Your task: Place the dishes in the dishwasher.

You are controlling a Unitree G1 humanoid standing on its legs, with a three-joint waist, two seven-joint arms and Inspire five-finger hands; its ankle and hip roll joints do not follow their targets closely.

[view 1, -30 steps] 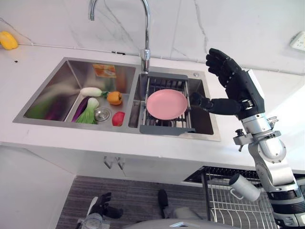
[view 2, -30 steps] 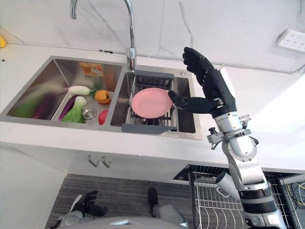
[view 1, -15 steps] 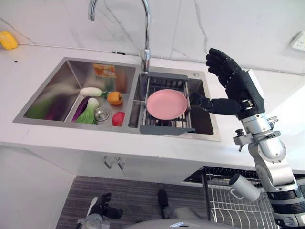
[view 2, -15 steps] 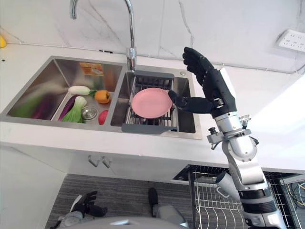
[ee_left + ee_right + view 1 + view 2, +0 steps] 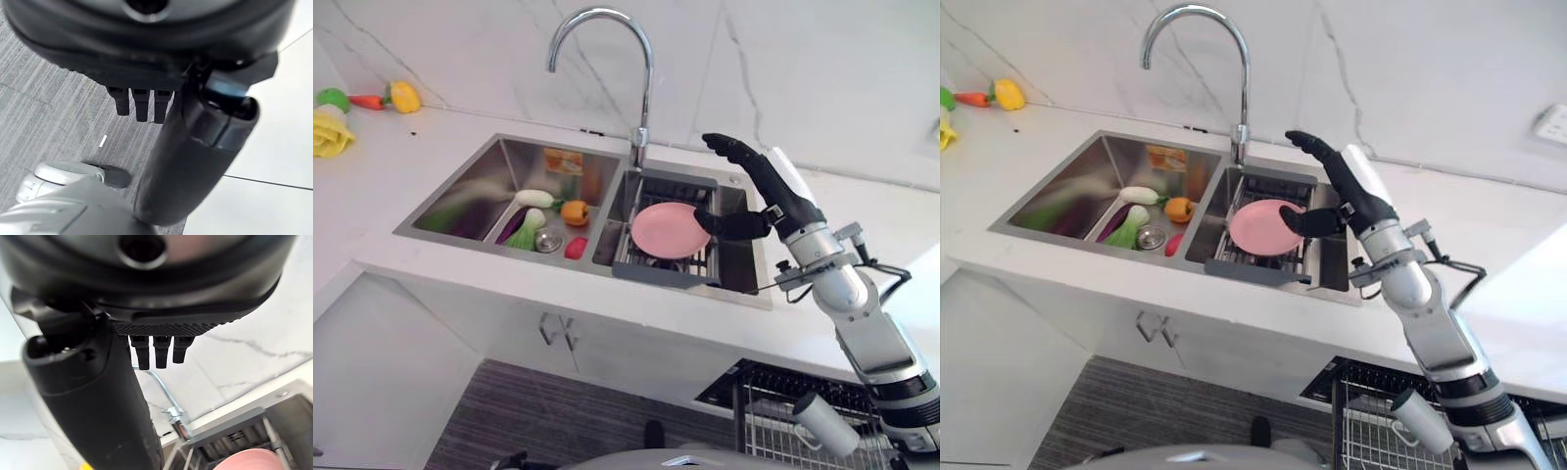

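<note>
A pink plate lies on a grey drain rack in the right basin of the steel sink. My right hand hovers just right of the plate, open, with its fingers stretched toward the back rim. Its thumb points at the plate's right edge; whether it touches is unclear. In the right wrist view the right hand shows with the plate below it. My left hand hangs open over the striped floor. The dishwasher rack stands pulled out at the lower right.
A tall faucet rises behind the sink's divider. Vegetables lie in the left basin. A pale mug sits at the dishwasher rack. A yellow pepper and other food lie on the counter's far left.
The camera has moved, so the whole scene sits lower and smaller. My right hand stays beside the plate, now stretched flatter, with its thumb closer to the rim.
</note>
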